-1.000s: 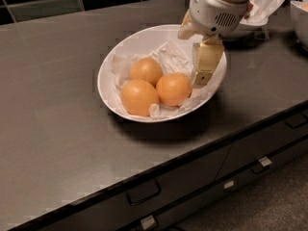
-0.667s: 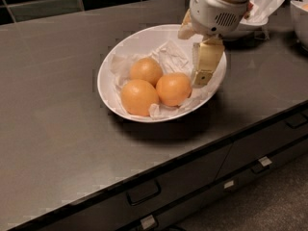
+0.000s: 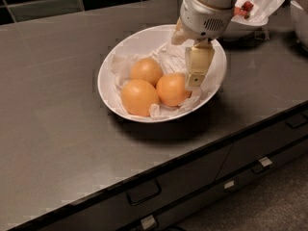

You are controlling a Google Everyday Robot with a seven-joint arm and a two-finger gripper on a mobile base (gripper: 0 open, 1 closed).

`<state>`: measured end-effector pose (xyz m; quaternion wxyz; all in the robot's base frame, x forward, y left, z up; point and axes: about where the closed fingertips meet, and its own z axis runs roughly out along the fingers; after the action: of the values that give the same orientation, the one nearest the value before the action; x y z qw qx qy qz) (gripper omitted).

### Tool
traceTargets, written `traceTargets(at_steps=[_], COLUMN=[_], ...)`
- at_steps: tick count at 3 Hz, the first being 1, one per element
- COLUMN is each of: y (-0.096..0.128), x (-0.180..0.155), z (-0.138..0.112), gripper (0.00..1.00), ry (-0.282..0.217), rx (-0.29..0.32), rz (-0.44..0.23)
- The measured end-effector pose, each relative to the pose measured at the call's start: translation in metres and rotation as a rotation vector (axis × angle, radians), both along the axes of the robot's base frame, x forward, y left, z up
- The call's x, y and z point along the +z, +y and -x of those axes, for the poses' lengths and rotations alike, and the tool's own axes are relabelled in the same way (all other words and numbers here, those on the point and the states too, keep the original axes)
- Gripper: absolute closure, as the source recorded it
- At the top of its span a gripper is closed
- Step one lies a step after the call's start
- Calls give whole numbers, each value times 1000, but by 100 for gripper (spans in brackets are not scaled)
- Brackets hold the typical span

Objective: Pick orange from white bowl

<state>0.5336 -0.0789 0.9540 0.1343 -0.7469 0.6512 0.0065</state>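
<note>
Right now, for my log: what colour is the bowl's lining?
White paper, camera view; gripper above white bowl.

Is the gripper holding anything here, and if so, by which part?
No, nothing. The gripper is above the white bowl, near the rightmost orange, which rests on the paper.

Position: gripper (image 3: 195, 78) above bowl (image 3: 108, 61), toward its right side
Left of gripper: orange (image 3: 171, 89) near it; back orange (image 3: 146, 70) and front orange (image 3: 138, 96) packed beyond, no gap between them
Behind gripper: crumpled paper (image 3: 166, 57), open bowl floor
Behind-right, outside the rim: small bowl (image 3: 240, 25)
Far left and front: open counter (image 3: 53, 95)
</note>
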Motion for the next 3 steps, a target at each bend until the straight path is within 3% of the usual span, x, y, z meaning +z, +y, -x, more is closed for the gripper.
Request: traceTargets(at_steps=[3], y=[3], x=[-31], z=[5], gripper=[23], ry=[58], rx=[2], rz=[-22])
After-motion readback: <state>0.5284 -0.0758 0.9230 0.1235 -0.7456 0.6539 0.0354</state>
